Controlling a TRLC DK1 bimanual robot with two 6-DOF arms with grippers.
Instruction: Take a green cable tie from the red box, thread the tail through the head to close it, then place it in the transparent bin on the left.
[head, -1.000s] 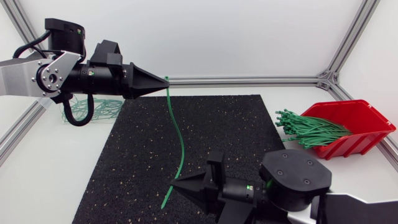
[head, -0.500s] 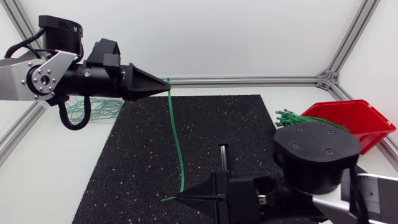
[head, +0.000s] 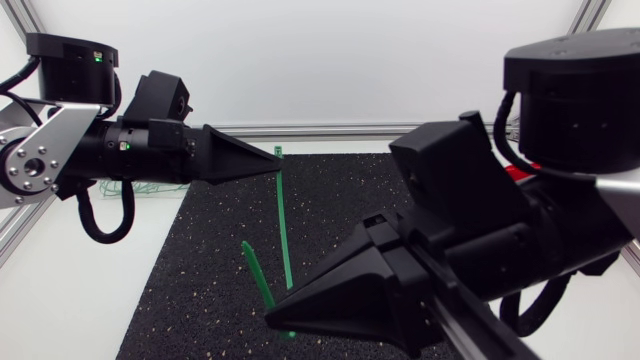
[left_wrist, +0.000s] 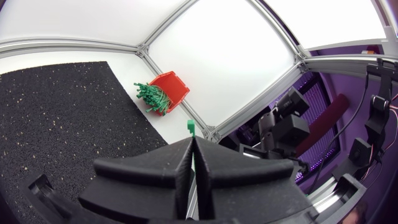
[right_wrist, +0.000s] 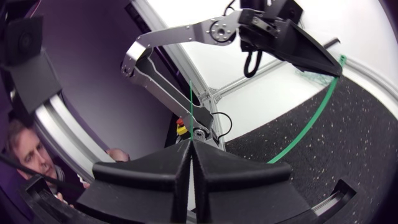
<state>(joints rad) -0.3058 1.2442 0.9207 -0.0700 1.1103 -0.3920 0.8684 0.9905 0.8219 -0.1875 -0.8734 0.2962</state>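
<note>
Head view: my left gripper (head: 274, 157) clamps the tie (head: 284, 225) at its head end; my right gripper (head: 272, 320) pinches the lower end. The tie spans between them above the mat (head: 200, 260). Left wrist view: fingers pressed together on the tie, its head protruding; red box (left_wrist: 173, 90) beyond the mat. Right wrist view: fingers closed on the tie, which arcs to the left gripper.

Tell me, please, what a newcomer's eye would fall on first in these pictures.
A long green plastic cable tie spans the air above the black speckled rubber mat, pinched at its head by the left arm's matte black wedge-shaped jaws and lower down by the right arm's jaws. A red plastic box brimming with more green ties sits off the mat's corner.
</note>
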